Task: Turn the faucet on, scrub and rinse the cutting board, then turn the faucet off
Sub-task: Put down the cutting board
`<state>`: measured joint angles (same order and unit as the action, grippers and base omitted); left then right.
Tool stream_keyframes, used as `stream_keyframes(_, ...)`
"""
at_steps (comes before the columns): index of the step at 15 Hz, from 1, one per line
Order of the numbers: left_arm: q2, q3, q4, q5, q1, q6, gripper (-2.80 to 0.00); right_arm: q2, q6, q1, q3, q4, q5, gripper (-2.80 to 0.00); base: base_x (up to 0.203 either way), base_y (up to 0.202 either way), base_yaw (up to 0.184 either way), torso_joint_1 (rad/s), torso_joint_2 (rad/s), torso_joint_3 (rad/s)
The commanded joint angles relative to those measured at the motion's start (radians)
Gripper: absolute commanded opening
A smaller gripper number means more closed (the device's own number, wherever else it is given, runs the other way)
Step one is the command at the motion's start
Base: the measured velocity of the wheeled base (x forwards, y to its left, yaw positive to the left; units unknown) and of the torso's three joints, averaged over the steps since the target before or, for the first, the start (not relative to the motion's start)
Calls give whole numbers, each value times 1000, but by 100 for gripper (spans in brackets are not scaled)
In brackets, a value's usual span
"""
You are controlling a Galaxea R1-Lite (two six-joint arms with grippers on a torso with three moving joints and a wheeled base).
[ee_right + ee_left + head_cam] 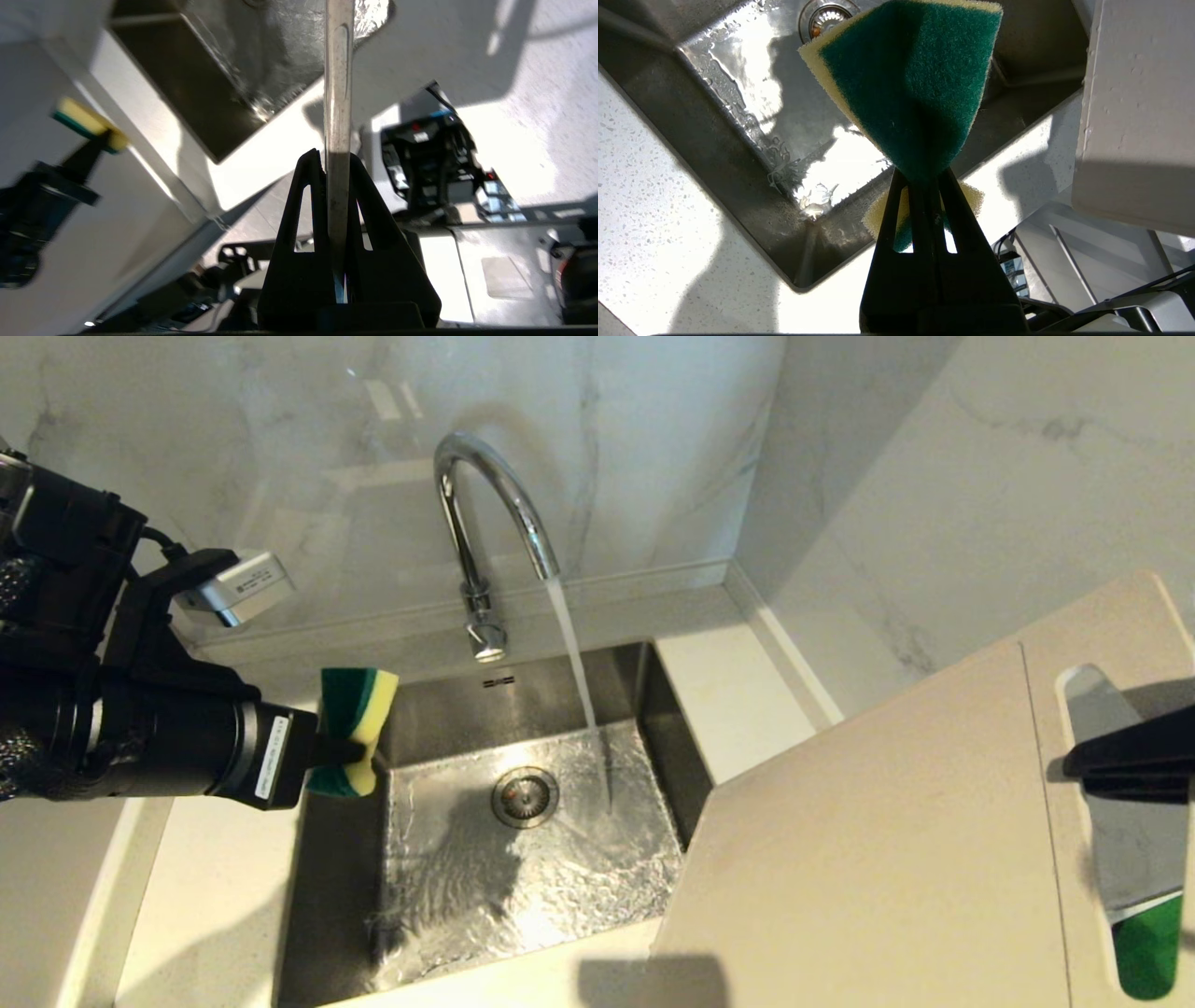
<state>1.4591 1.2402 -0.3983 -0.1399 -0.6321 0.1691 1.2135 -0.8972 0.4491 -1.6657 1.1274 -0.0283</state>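
Cream plastic, the board (868,840) looked stiff and fairly light but broad, so it would likely lever hard against a narrow pinch, and once wet its smooth face would probably turn slippery. It was held up at the right of the sink (523,859), its near corner overhanging the basin's right edge and well short of the stream. The sensible hold was the one in use: the right gripper (337,161) was closed on the edge by the slot handle (1120,821), the board seen edge-on between its fingers in the right wrist view. The board's long axis ran from that handle end, at the head view's right edge, toward the sink, its broad face tilted up toward the camera.

The faucet (485,513) was running, water falling from the arched spout to the basin floor right of the drain (525,795).

The left gripper (924,179) squeezed a green-and-yellow sponge (353,733), soft enough to fold in the pinch, above the sink's left rim, well apart from the board.
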Motion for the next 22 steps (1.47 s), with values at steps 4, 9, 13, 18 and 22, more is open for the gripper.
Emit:
stream_keyframes(4, 1, -2, -3, -1, 0, 2, -280, -82, 42, 0, 167, -6, -1, -280, 0, 0, 0, 0, 0, 0)
stream_keyframes(9, 3, -1, -2, -1, 0, 0, -280, -92, 168, 0, 253, -8, 5, -280, 0, 0, 0, 0, 0, 0)
stream_keyframes(13, 1, -2, -4, -2, 0, 0, -280, -83, 223, 0, 305, -10, 31, -280, 0, 0, 0, 0, 0, 0)
stream_keyframes(18, 6, -2, -4, -3, 0, -2, -280, -129, 369, 0, 492, -33, 103, -280, 0, 0, 0, 0, 0, 0)
stream_keyframes(22, 9, 1, -4, -3, 0, 0, -280, -164, 459, 0, 707, -195, 180, -280, 0, 0, 0, 0, 0, 0)
